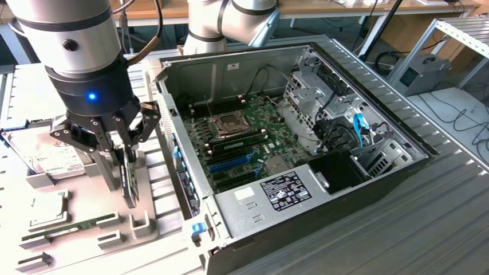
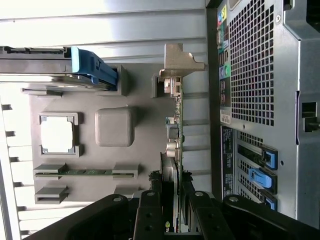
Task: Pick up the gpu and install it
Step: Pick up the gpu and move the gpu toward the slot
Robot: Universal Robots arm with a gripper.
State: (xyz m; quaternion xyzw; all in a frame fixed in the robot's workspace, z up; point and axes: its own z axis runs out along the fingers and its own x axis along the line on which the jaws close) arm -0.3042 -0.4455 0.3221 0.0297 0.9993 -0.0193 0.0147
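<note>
The gpu (image 1: 128, 180) is a thin black card standing on edge over the grey parts tray (image 1: 164, 195), at the exterior view's left of the open computer case (image 1: 397, 166). My gripper (image 1: 121, 150) comes down from above, its fingers shut on the card's upper edge. In the wrist view the gpu (image 2: 175, 130) appears edge-on, its silver bracket (image 2: 177, 62) at the far end and my gripper (image 2: 171, 197) clamped on the near end. I cannot tell whether the card's lower edge still rests in its holder.
On the tray lie a silver hard drive (image 1: 50, 157), a processor (image 1: 47, 209) and a green memory stick (image 1: 65, 229). The motherboard (image 1: 244, 129) with blue slots (image 1: 229, 163) lies inside the case. The case's perforated rear panel (image 2: 260, 75) is close beside the card.
</note>
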